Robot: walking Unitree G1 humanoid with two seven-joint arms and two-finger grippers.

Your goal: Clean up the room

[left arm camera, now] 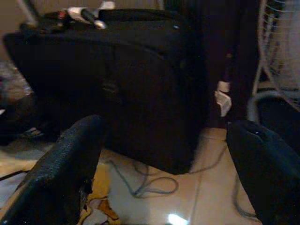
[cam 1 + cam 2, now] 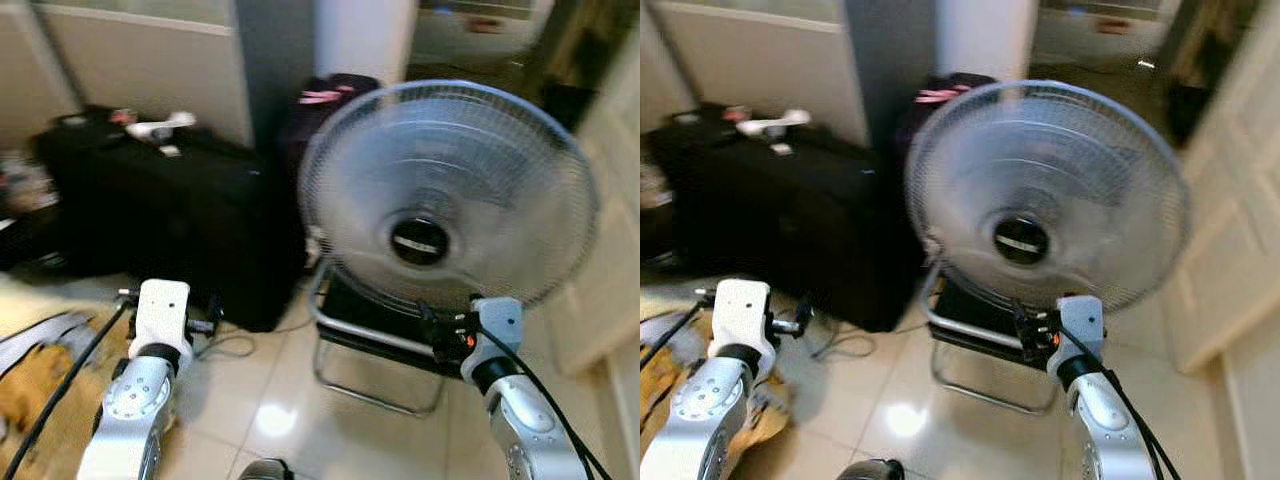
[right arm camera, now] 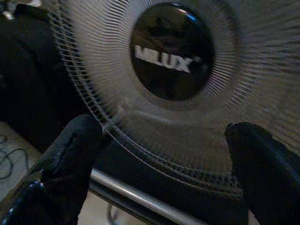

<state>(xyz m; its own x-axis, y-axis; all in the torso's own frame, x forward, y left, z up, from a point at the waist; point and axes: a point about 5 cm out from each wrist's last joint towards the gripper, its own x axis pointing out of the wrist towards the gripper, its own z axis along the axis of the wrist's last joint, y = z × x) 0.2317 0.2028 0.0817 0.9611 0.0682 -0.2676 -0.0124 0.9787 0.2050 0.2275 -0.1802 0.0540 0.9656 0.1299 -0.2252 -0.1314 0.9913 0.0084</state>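
Note:
A large grey floor fan point(image 2: 448, 195) with a wire guard stands on a metal tube frame point(image 2: 372, 396) right before me. My right gripper point(image 3: 164, 127) is open, close in front of the lower guard and below the black hub point(image 3: 171, 50); nothing lies between its fingers. A black suitcase point(image 2: 170, 220) stands to the left against the wall, with a small white item point(image 2: 160, 127) on top. My left gripper point(image 1: 166, 129) is open and held low, pointing at the suitcase's side. A grey cable point(image 1: 145, 183) loops on the tiles in front of it.
A yellow and grey cloth point(image 2: 35, 385) lies on the floor at the lower left. A dark bag with pink trim point(image 2: 335, 95) sits behind the fan. A pale door point(image 2: 610, 250) closes off the right side. Glossy tiles point(image 2: 270, 420) lie between my arms.

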